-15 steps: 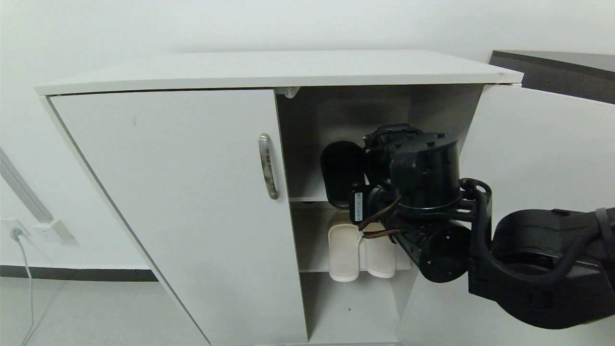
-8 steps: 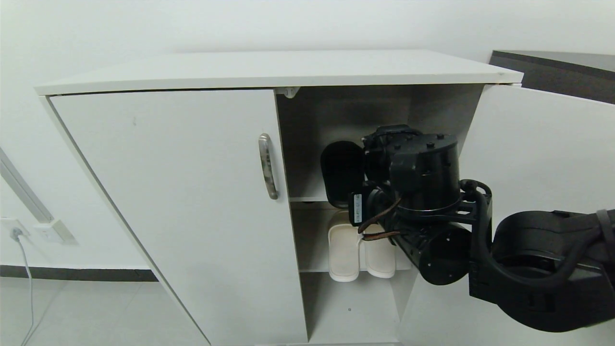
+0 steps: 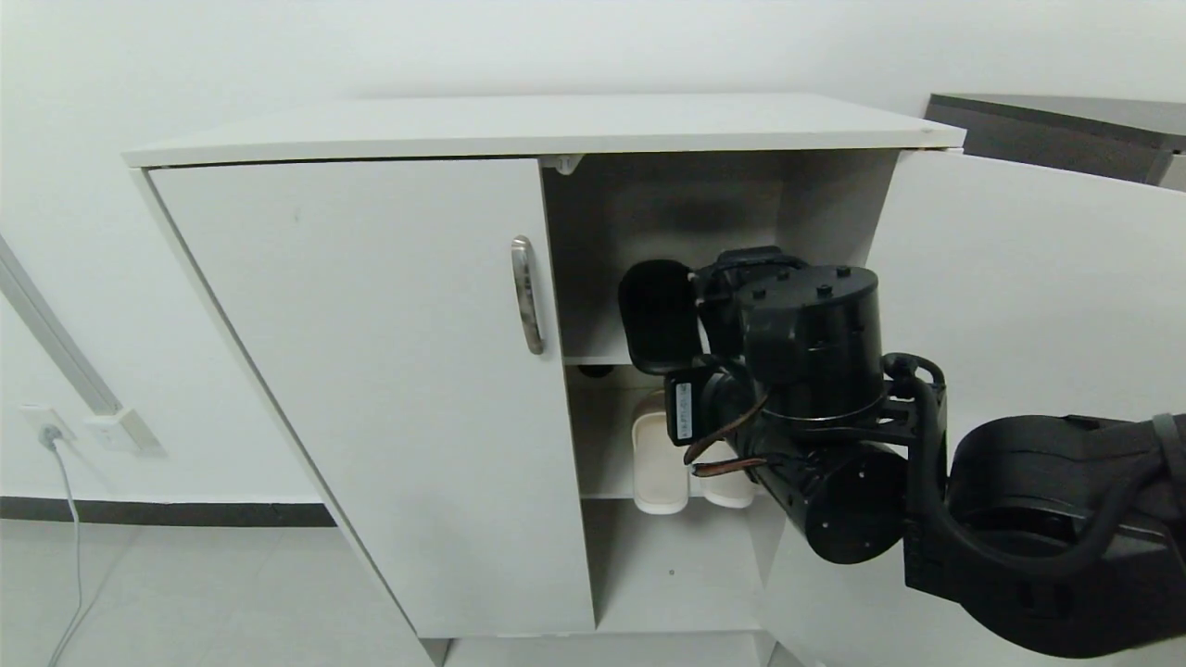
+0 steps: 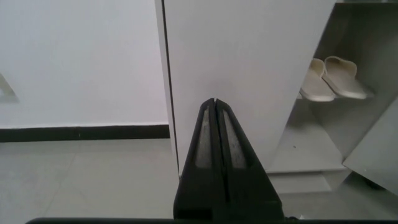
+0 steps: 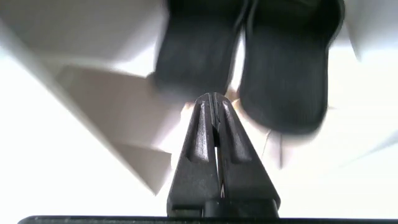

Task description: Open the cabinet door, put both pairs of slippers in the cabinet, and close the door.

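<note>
1. While the cabinet (image 3: pixel 556 130) stands with its right door (image 3: pixel 1019 296) swung wide and its left door (image 3: pixel 371 371) shut, I log the contents: black slippers (image 3: pixel 658 315) on the upper shelf, white slippers (image 3: pixel 660 463) side by side on the shelf below
2. Right gripper (image 5: pixel 214 99): fingers pressed together, holding nothing, pointing at the black pair from just in front. The right arm (image 3: pixel 815 371) lies across the open compartment, partly covering the white pair
3. Left gripper (image 4: pixel 214 102): fingers closed on nothing, held low, facing the outside of the left door, well apart from both pairs
4. Step in hand, as I judge it: both pairs are stowed, so only closing the right door remains
5. Method, first part: I draw the right arm straight back and level out of the opening, so the closed fingers do not drag the black pair off its shelf. I also watch that the cable (image 3: pixel 732 435) at the wrist snags nothing
6. Method, second part: I bring the gripper round behind the door's free edge and push on the panel there, not near the hinge, slowing as it meets the frame
7. Risk: the white pair's near ends seem to reach the shelf's front edge, so I check that the door clears them before pressing home
</note>
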